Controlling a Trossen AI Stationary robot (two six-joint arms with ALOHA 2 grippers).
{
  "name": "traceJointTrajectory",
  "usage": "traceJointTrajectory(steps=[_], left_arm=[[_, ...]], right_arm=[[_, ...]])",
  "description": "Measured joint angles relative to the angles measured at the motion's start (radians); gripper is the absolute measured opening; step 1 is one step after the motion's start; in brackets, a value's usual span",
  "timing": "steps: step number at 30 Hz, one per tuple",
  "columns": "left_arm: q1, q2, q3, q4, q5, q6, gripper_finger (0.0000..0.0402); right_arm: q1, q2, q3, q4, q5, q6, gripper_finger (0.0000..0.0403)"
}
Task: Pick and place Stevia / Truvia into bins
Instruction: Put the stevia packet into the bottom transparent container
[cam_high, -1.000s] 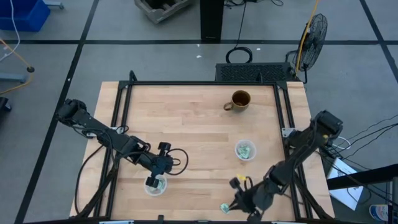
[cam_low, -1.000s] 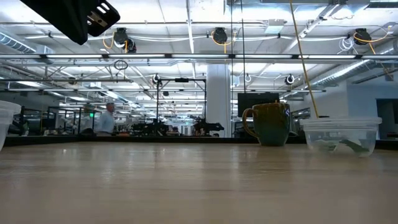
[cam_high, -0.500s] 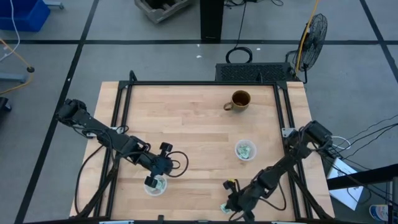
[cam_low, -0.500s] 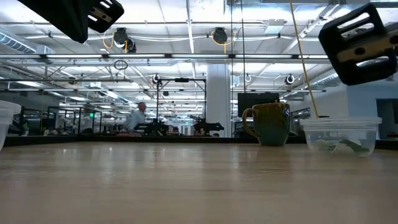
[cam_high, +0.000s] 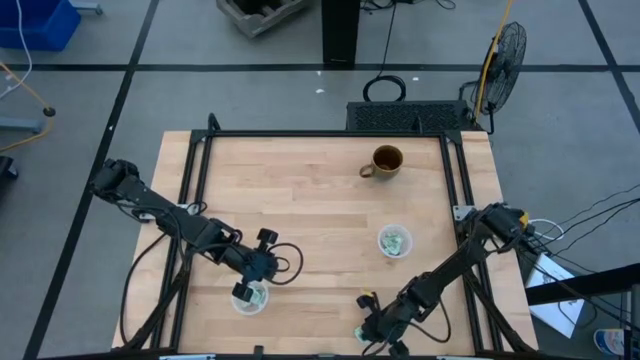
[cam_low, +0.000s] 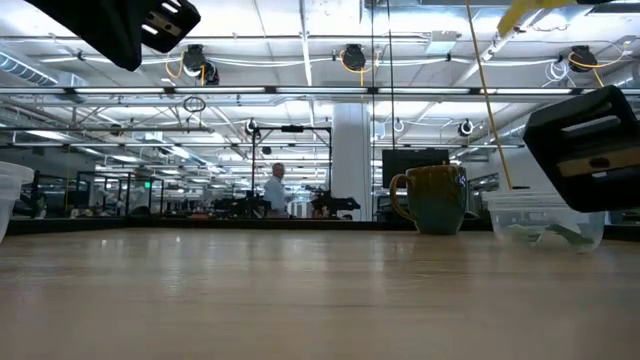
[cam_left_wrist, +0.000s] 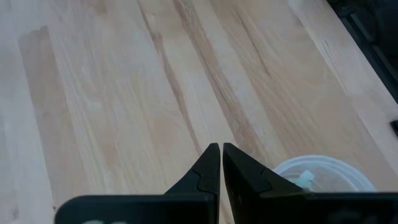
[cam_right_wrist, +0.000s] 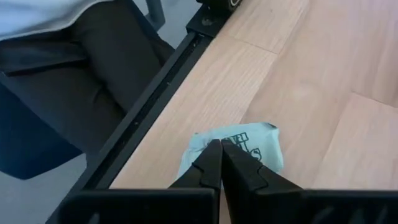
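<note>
One pale green Truvia packet (cam_right_wrist: 258, 149) lies flat on the wood close to the table's near edge (cam_high: 361, 334). My right gripper (cam_right_wrist: 221, 148) is shut, and its tips stand over the middle of that packet (cam_high: 370, 325). My left gripper (cam_left_wrist: 221, 151) is shut and hovers just beside the left clear cup (cam_left_wrist: 323, 175), which holds a packet (cam_high: 248, 296). The right clear cup (cam_high: 394, 241) holds several packets, and in the low view (cam_low: 545, 215) the right gripper partly covers it. My right gripper points its shut fingertips (cam_right_wrist: 211, 155) down at the packet's middle (cam_right_wrist: 249, 146), slanting from the far side. The packet lies flat on the table. Whether the tips touch it, I cannot tell.
A brown mug (cam_high: 385, 162) stands near the table's far edge (cam_low: 435, 198). A black frame rail (cam_right_wrist: 143, 106) runs along the near edge right beside the packet, and a seated person's legs (cam_right_wrist: 74, 68) are just beyond it. Bare wood lies between the cups.
My right gripper has moved toward the table's left and near edge and come down over the packet; in the low view it entered from the right and sank lower. The left arm has kept still.
</note>
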Motion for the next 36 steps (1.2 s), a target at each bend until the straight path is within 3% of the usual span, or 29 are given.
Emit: traceJointTrajectory(steps=[4, 9, 18, 29, 36], left_arm=[[0.009, 0.000, 0.000, 0.000, 0.000, 0.000, 0.0026], [0.027, 0.000, 0.000, 0.002, 0.000, 0.008, 0.0026], [0.079, 0.000, 0.000, 0.057, -0.041, 0.069, 0.0026], [0.133, 0.000, 0.000, 0.148, -0.138, 0.129, 0.0026], [0.169, 0.020, 0.000, 0.168, -0.175, 0.106, 0.0026]], right_arm=[[-0.018, -0.005, 0.004, -0.104, 0.005, -0.006, 0.0000], [-0.069, -0.009, 0.002, -0.111, 0.120, -0.050, 0.0000], [-0.280, -0.007, 0.000, -0.124, 0.233, -0.142, 0.0000], [-0.494, -0.001, -0.005, 0.061, 0.288, -0.383, 0.0000], [-0.517, -0.031, -0.005, 0.133, 0.294, -0.481, 0.0000]])
